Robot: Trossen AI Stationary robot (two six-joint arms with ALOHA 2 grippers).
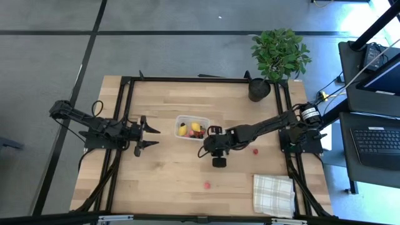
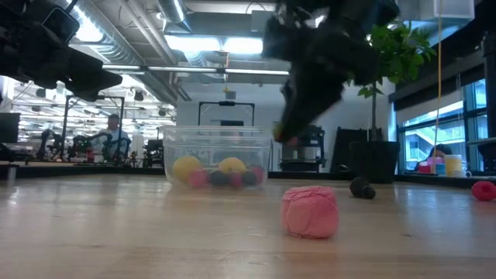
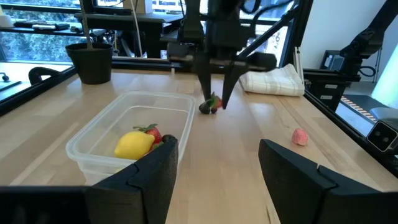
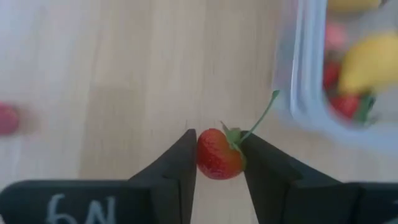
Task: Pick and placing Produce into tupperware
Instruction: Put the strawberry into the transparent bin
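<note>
From above I see a wooden table (image 1: 169, 175) with the tub (image 1: 192, 129) mid-table, holding lemons and berries. My right gripper (image 1: 208, 147) sits just beside it; the left gripper (image 1: 152, 134) waits open nearby. Low down, a pink berry (image 2: 310, 211) lies in front. At the right wrist, the fingers pinch a strawberry (image 4: 217, 154).

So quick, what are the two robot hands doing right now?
Left gripper: open, holding nothing, beside the tupperware.
Right gripper: shut on a red strawberry, just above the table by the tub.
</note>
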